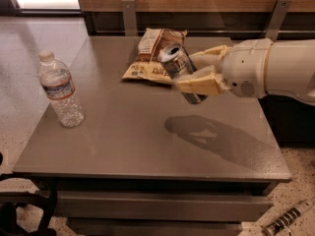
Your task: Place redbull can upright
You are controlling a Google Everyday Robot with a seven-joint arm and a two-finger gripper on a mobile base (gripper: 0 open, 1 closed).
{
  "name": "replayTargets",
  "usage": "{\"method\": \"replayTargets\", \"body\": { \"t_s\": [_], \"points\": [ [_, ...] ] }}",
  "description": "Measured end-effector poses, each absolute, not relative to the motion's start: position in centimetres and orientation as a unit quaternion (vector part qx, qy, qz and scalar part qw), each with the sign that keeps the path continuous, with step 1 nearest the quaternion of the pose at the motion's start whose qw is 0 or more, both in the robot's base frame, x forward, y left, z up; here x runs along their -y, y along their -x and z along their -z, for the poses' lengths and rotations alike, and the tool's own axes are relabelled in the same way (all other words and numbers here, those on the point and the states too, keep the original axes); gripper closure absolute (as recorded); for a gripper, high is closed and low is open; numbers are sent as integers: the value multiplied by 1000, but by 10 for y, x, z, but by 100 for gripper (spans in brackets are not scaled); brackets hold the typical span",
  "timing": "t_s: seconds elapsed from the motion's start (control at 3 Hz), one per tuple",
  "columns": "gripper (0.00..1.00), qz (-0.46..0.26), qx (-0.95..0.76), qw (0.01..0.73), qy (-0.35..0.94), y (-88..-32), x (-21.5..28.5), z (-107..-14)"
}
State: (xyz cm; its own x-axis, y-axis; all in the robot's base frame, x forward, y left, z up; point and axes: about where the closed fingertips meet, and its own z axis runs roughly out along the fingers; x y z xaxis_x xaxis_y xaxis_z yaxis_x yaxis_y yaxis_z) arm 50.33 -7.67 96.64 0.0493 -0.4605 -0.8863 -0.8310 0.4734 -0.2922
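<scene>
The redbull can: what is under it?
Only bare table and a shadow; the gripper holds the redbull can tilted in the air. One finger covers its middle.

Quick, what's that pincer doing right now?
Pincer: shut on the can, holding it tilted in the air above the table.

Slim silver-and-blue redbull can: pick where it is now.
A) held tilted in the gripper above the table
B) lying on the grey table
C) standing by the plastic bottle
A: the two-finger gripper clamps the slim silver redbull can, tilted, above the grey table.
</scene>
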Motion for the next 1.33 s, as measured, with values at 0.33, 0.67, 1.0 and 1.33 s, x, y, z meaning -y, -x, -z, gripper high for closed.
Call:
{"method": "replayTargets", "body": {
  "t_s": [0.33, 0.67, 1.0, 1.33],
  "points": [
    [100, -171, -627, 571, 501, -504, 70, -963],
    [100, -190, -587, 590, 520, -509, 55, -948],
    [100, -195, -587, 593, 516, -510, 54, -946],
    [100, -206, -586, 598, 507, -510, 52, -940]
  ]
}}
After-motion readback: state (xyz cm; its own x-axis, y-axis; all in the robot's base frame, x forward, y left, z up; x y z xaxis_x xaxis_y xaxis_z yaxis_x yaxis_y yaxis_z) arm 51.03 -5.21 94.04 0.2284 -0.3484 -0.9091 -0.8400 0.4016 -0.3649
